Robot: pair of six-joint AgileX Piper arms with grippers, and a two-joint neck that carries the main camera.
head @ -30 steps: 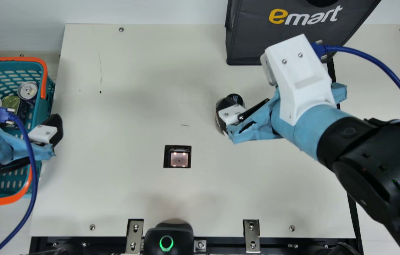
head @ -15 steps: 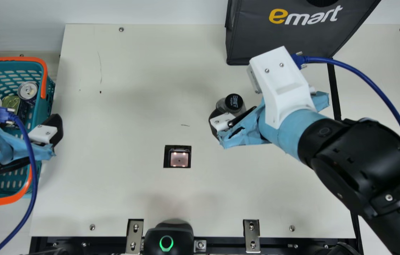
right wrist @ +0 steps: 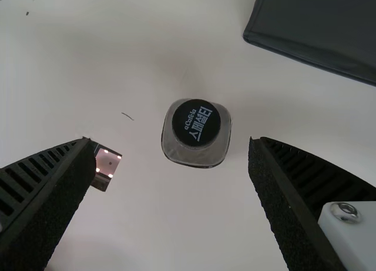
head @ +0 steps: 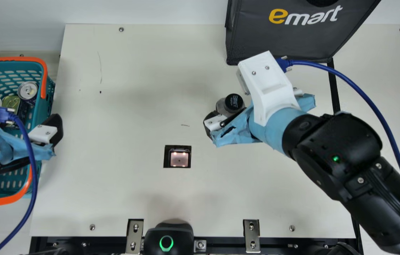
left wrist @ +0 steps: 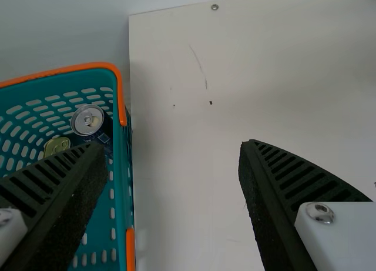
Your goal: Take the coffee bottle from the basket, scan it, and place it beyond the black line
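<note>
**Coffee bottle [head: 233, 102] upright on table [head: 132, 124], R end effector [head: 215, 122] spread & clear of it**

Main view: the coffee bottle stands black cap up, btwn the scanner [head: 179, 159] and the dark bag [head: 292, 39], on the scanner's side of the black line [head: 333, 85]. The R end effector is right by the bottle, its arm partly covering it. In the R wrist view the R end effector [right wrist: 170, 140] has its fingers well apart; the bottle is seen in the gap btwn them, w/ space either side, touching neither.

L end effector [head: 49, 131] is at the basket [head: 45, 81], way over at the table's L side. Per the L wrist view its fingers are also wide apart, one above the basket, the other above the table.

Basket's teal w/ orange trim; inside are a silver-topped can [head: 27, 90] and, just beside it, a greenish-gold tin [head: 11, 102]. The scanner is set in the table, lit pinkish, w/ a black device [head: 168, 232] w/ a green ring at the near edge. Bag's at the far edge. Blue cables [head: 366, 95] run off both arms.
</note>
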